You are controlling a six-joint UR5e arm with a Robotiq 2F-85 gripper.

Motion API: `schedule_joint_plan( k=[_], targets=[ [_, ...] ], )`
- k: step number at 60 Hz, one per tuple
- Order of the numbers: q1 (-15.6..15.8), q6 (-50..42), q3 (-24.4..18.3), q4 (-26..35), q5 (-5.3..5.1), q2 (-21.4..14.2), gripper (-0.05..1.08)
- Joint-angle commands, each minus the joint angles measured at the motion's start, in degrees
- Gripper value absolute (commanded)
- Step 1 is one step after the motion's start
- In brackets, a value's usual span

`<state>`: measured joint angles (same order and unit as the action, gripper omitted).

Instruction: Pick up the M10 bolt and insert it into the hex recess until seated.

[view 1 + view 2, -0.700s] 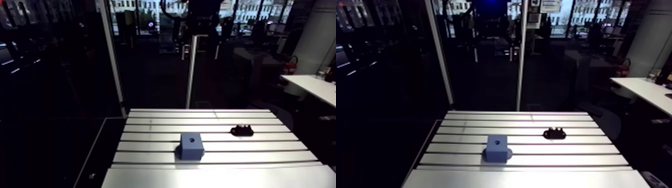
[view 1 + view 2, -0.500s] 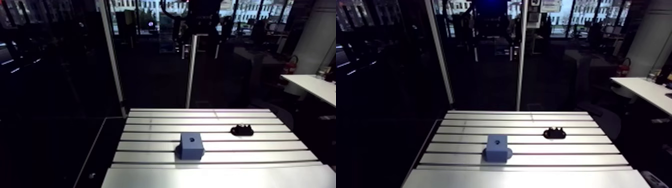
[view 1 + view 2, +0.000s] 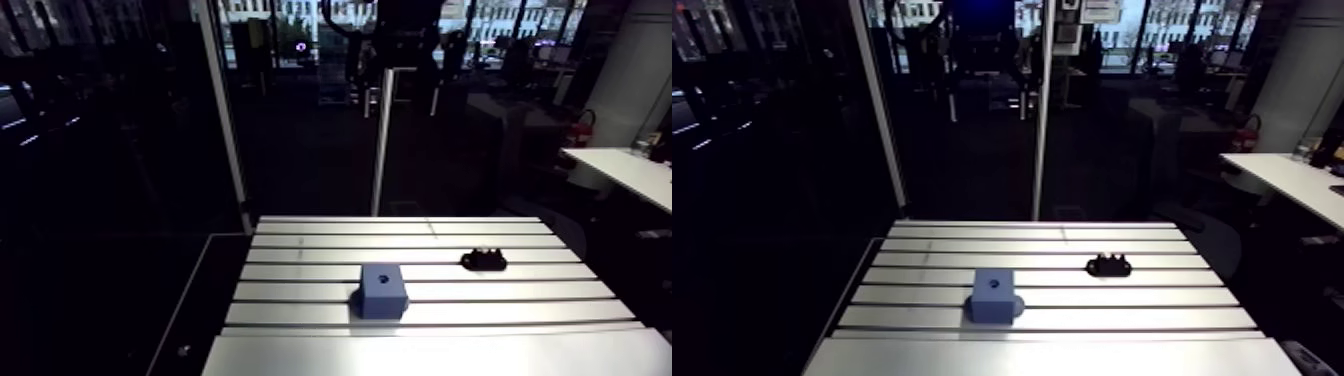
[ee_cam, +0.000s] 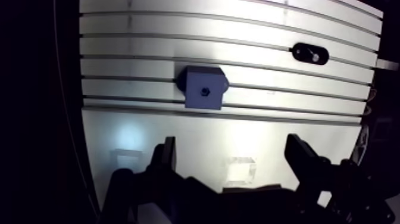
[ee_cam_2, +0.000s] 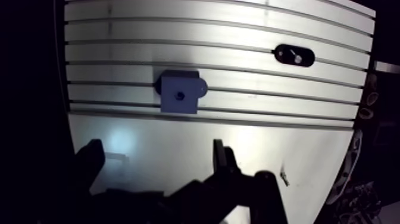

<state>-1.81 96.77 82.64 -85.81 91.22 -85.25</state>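
A blue block [image 4: 203, 87] with a small dark recess [image 4: 205, 92] in its top face stands on the slotted aluminium table [image 3: 500, 340]. Well off to one side of it lies a black oval holder [image 4: 310, 53] with a silvery bolt head [image 4: 313, 55] showing in it. In the arm view the block [image 3: 383, 291] sits near the table's middle and the holder [image 3: 483, 261] to its right, farther back. In the wrist view my gripper [image 4: 231, 149] hangs high above the smooth plate, short of the block, open with nothing between its fingers.
A smooth plate [image 4: 178, 143] covers the table's near part, under the gripper. Slots run across the table [image 3: 1072, 280] behind it. The table's left edge [image 3: 235, 300] drops into a dark gap.
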Motion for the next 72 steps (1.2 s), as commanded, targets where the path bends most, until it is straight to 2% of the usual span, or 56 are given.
schedule_joint_plan(
  k=[1, 3, 4, 9, 18, 29, 31, 46, 51, 63, 64, 67, 69, 72],
  targets=[
    [-0.5, 0.3, -0.1, -0.3, 0.38, 0.4, 0.01],
    [-0.6, 0.4, 0.0, -0.4, 0.63, 0.5, 0.01],
    [-0.7, 1.2, 0.3, -0.4, 1.08, 0.4, 0.01],
    [-1.6, 2.6, 0.7, -0.7, 1.36, 0.4, 0.01],
    [-5.2, 6.4, 2.3, -5.4, 1.45, 0.3, 0.01],
    [-7.4, 10.2, 4.8, -9.9, 1.37, 0.3, 0.01],
    [-8.9, 11.7, 6.1, -12.5, 1.37, 0.2, 0.01],
    [-14.5, 16.8, 11.5, -20.4, 1.20, 0.3, 0.01],
    [-17.9, 19.1, 15.5, -27.0, 0.37, 0.4, 0.01],
    [-20.8, 20.4, 19.3, -31.2, -0.79, 1.3, 0.01],
    [-21.3, 20.4, 19.6, -31.7, -1.27, 1.5, 0.01],
    [-21.5, 20.4, 20.1, -32.3, -1.56, 1.5, 0.01],
    [-22.1, 20.4, 21.3, -33.6, -2.26, 1.5, 0.01],
    [-22.2, 20.4, 21.9, -34.5, -2.53, 1.5, 0.01]
  ],
)
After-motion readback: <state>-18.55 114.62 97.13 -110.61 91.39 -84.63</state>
